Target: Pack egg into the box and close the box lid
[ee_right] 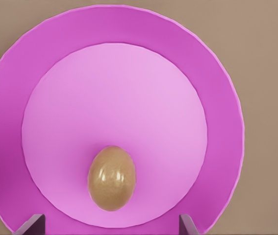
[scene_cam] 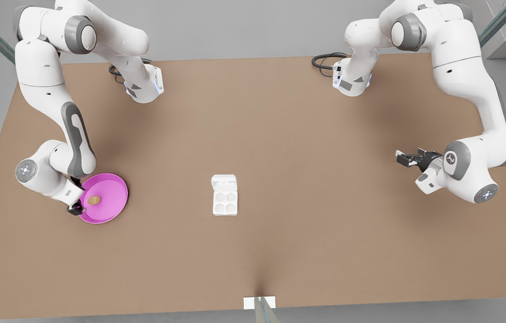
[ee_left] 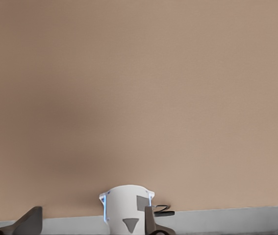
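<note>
Egg pickup is the step in hand, we judge: the tan egg lies on the pink plate at the front view's left, with our right claw poised at the plate's rim just beside it. In the right wrist view two fingertips stand wide apart on either side of the egg, so that claw is open and holds nothing.

The box sits near the middle of the surface, well apart from the plate, its four cups bare and the box lid swung back flat behind them.

Our left claw waits at the front view's right, above bare surface; its fingers show apart in the left wrist view, so we read it as open and empty.

Next, we think, the right claw must settle over the egg, close gently across its narrow sides, then carry it to a cup. A round, smooth egg could roll or slip if pinched off-centre.
</note>
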`<state>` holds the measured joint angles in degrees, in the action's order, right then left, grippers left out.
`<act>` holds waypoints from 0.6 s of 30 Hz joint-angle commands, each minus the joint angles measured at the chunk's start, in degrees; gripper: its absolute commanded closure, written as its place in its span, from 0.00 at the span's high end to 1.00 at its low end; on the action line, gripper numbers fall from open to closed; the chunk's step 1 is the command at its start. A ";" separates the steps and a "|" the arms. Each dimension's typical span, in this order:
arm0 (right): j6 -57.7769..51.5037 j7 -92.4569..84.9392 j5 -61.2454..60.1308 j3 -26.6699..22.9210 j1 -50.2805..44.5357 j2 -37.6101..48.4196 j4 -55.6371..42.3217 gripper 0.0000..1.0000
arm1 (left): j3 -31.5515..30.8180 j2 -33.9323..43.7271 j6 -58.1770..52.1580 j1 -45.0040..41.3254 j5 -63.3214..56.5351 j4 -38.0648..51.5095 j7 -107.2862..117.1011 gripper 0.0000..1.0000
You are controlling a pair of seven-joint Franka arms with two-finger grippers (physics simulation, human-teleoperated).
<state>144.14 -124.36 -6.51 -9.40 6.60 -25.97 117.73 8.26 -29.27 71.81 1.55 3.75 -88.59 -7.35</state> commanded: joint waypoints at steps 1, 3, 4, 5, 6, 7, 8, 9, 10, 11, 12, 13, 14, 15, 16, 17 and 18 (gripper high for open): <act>0.00 -0.09 0.00 0.00 0.00 -0.13 0.04 1.00 | 0.00 0.00 0.00 -0.14 -0.94 -0.01 0.05 1.00; 0.00 0.09 -0.35 0.00 -0.44 -1.45 -0.05 1.00 | 0.00 0.00 0.00 -0.06 -0.94 -0.01 -0.03 1.00; 0.00 0.09 -0.70 0.00 -0.53 -1.98 -0.05 1.00 | 0.00 0.00 0.00 -0.06 -0.85 -0.01 0.05 1.00; 0.09 0.09 -1.32 0.00 -0.62 -2.77 -0.05 1.00 | 0.00 0.00 0.00 -0.06 -0.85 0.08 0.05 1.00; 0.18 0.09 -1.32 0.00 -0.80 -3.21 -0.22 1.00 | 0.00 0.00 0.00 -0.15 -0.85 -0.01 0.05 1.00; 0.35 0.17 -1.58 0.09 -0.97 -3.56 -0.22 1.00 | 0.00 0.00 -0.09 -0.14 -0.85 0.08 0.05 1.00; 0.44 0.17 -1.84 0.09 -0.97 -3.91 -0.31 1.00 | 0.00 0.09 -0.09 0.03 -0.85 0.08 0.05 1.00; 0.44 0.09 -1.84 0.09 -1.06 -4.00 -0.31 1.00 | 0.00 0.09 -0.09 0.03 -0.76 0.08 0.05 1.00; 0.53 0.17 -1.93 0.09 -1.06 -4.00 -0.31 1.00 | 0.00 0.09 -0.09 0.03 -0.85 0.08 0.05 1.00; 0.53 0.17 -1.93 0.09 -1.50 -4.35 -0.40 1.00 | 0.00 0.09 -0.09 -0.06 -0.85 0.08 0.05 1.00; 0.53 0.17 -2.28 0.09 -1.59 -4.61 -0.40 1.00 | 0.00 0.09 -0.09 0.03 -0.85 0.08 0.05 1.00; 0.53 0.17 -2.37 0.09 -1.67 -4.88 -0.40 1.00 | 0.00 0.00 0.09 -0.14 -0.76 -0.10 0.05 1.00; 0.62 0.17 -2.37 0.09 -1.59 -4.88 -0.40 1.00 | 0.00 0.00 0.00 0.03 -0.85 -0.10 -0.03 1.00; 0.62 0.17 -2.37 0.09 -1.50 -5.14 -0.49 1.00 | 0.00 0.09 -0.09 0.03 -0.85 0.08 -0.03 1.00; 0.62 0.17 -2.37 0.09 -1.41 -5.14 -0.66 1.00 | 0.00 0.09 -0.09 0.12 -0.68 0.17 0.14 1.00; 0.70 0.53 -2.46 0.09 -1.32 -5.14 -0.84 1.00 | 0.00 0.09 -0.18 0.29 -0.50 0.52 0.14 1.00; 0.70 0.61 -2.55 0.09 -1.23 -5.23 -1.19 1.00 | 0.00 0.09 -0.09 0.21 0.03 0.61 0.40 1.00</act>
<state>144.92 -123.75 -9.04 -9.32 5.36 -31.20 116.55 8.37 -29.19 71.52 2.48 3.66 -85.81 -6.76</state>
